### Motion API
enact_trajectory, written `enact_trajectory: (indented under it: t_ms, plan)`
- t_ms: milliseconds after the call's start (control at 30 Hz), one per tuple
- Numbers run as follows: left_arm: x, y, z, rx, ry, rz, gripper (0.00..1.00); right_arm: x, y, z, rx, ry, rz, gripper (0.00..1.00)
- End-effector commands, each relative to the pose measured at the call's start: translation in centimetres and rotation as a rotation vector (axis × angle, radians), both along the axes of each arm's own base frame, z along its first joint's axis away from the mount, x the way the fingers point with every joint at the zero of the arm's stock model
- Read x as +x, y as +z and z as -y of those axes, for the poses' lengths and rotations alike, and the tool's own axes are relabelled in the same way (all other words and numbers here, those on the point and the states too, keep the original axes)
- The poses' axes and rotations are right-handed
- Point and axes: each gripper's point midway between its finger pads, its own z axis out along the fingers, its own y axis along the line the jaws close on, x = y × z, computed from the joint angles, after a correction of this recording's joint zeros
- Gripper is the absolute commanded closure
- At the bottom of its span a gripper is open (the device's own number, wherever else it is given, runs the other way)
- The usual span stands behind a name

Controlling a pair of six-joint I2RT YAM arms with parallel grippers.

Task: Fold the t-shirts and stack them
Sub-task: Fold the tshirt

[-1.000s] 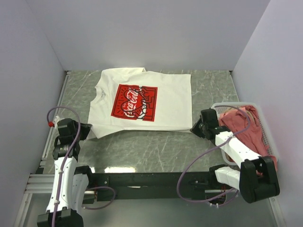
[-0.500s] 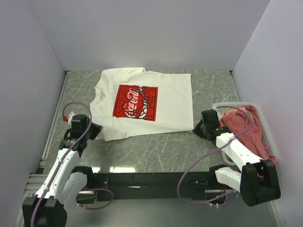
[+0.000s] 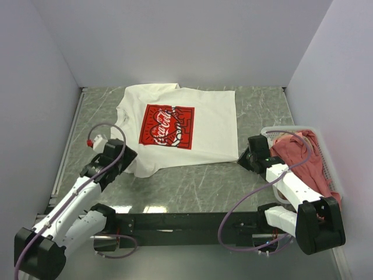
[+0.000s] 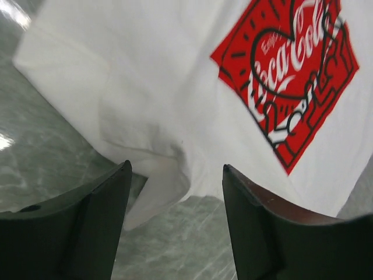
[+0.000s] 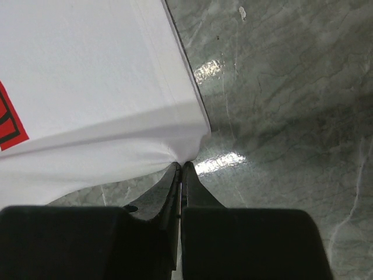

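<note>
We see the white t-shirt lying flat on the table, red print up, collar toward the left and hem toward the right, with a salmon-pink shirt heaped in the basket at the right edge. Our right gripper is pinched fully closed on the near hem corner, the cloth bunching into its tips. Our left gripper hangs wide open over the near sleeve, which lies partly doubled under itself at the shirt's near-left edge; it grips nothing. We judge the cloth light, limp and easily creased: it will sag between any two holds and drag on the table rather than slide cleanly. We think the best hold for the left side is through both layers at the sleeve seam or shoulder edge, low to the table, so that the two held corners can carry the near edge across together. A pinch on a single layer would likely pull the shirt askew.
</note>
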Motion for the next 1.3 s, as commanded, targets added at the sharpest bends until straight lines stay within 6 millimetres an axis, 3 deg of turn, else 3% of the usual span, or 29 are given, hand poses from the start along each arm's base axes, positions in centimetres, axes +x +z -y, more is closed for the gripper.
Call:
enact_trajectory:
  t_ms: [0, 67, 100, 133, 200, 233, 333, 533, 700, 867, 1067, 1200, 1267]
  plan:
    - [3.0, 6.6, -4.0, 0.126, 0.188, 0.126, 0.31, 1.3, 1.6, 0.6, -0.026, -0.011, 0.06, 1.0]
    - [4.2, 6.6, -6.4, 0.171, 0.264, 0.09, 0.36, 1.5, 1.8, 0.5, -0.022, -0.007, 0.069, 1.0]
    - [5.2, 6.6, -7.0, 0.171, 0.28, 0.065, 0.43, 1.6, 1.9, 0.4, -0.019, -0.002, 0.071, 1.0]
    - [5.6, 6.3, -9.0, 0.183, 0.338, 0.043, 0.46, 1.6, 1.9, 0.3, -0.016, 0.0, 0.072, 1.0]
    - [6.5, 5.7, -10.5, 0.187, 0.381, 0.001, 0.54, 1.6, 2.0, -0.1, 0.001, 0.014, 0.077, 1.0]
    - [7.0, 4.4, -11.4, 0.204, 0.398, -0.05, 0.59, 1.7, 2.0, -0.1, 0.006, 0.012, 0.079, 1.0]
    - [8.3, 1.6, -12.1, 0.249, 0.39, -0.141, 0.61, 1.8, 1.9, -0.5, 0.022, 0.022, 0.081, 1.0]
    - [10.1, -4.4, -11.6, 0.235, 0.307, -0.312, 0.57, 2.1, 2.0, -1.0, 0.038, 0.042, 0.088, 1.0]
    - [11.6, -5.8, -11.5, 0.239, 0.288, -0.334, 0.48, 2.2, 2.1, -1.1, 0.042, 0.051, 0.098, 1.0]
    - [12.1, -6.8, -11.9, 0.271, 0.286, -0.381, 0.49, 2.1, 2.2, -1.3, 0.05, 0.063, 0.104, 1.0]
    - [11.0, -9.1, -12.0, 0.284, 0.289, -0.456, 0.67, 2.1, 1.9, -1.3, 0.05, 0.061, 0.099, 1.0]
    - [9.8, -10.0, -12.1, 0.283, 0.313, -0.496, 0.9, 2.1, 1.9, -1.3, 0.051, 0.06, 0.099, 1.0]
    - [8.8, -10.3, -12.1, 0.282, 0.329, -0.516, 0.96, 2.1, 1.9, -1.3, 0.05, 0.061, 0.099, 1.0]
